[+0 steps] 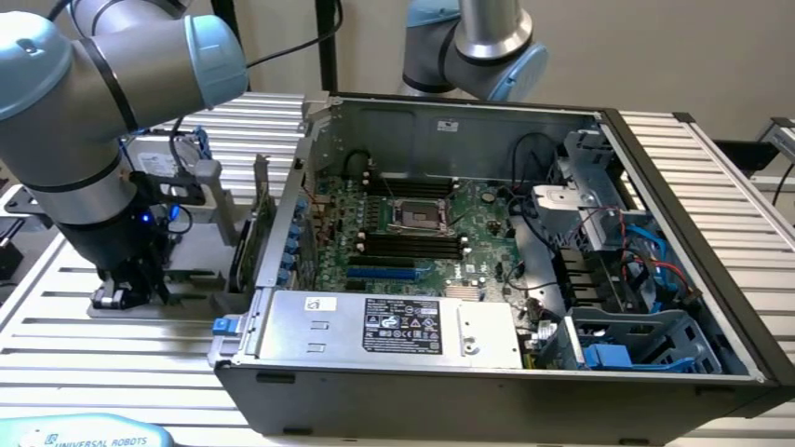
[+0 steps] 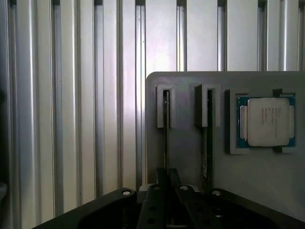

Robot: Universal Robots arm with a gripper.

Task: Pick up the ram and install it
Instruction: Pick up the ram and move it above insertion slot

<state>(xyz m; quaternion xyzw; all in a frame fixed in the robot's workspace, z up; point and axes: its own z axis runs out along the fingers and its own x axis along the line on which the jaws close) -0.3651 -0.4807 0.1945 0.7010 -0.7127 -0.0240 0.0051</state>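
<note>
1. Checking the wrist view: my gripper (image 2: 167,180) sits low over the grey fixture (image 2: 187,152). Its jaws are clamped narrow on the ram (image 2: 166,126), one on each flat face.
2. The ram stands on edge in one of the fixture's two slotted holders, the one farther from the CPU (image 2: 267,121). I see just its thin edge. It looks seated, not lifted out.
3. A second stick (image 2: 208,143) stands in the neighbouring slot, between the ram and the CPU, just beside the jaws but apart from them.
4. In the exterior view the gripper (image 1: 125,293) is down at the fixture on the slatted table (image 1: 74,363). That is to the exterior view's left of the open computer case (image 1: 497,400). The black memory slots (image 1: 410,244) are well apart from the ram.
5. Handling, my guess: light, thin and stiff. It is fragile if bent or twisted, and the chips and edge contacts won't like pressure. The smooth faces may slip in a loose pinch.
6. Hold, my guess: pinch the flat faces around mid-length near the free edge, and keep it square. I can't tell how centred this grip is.
</note>
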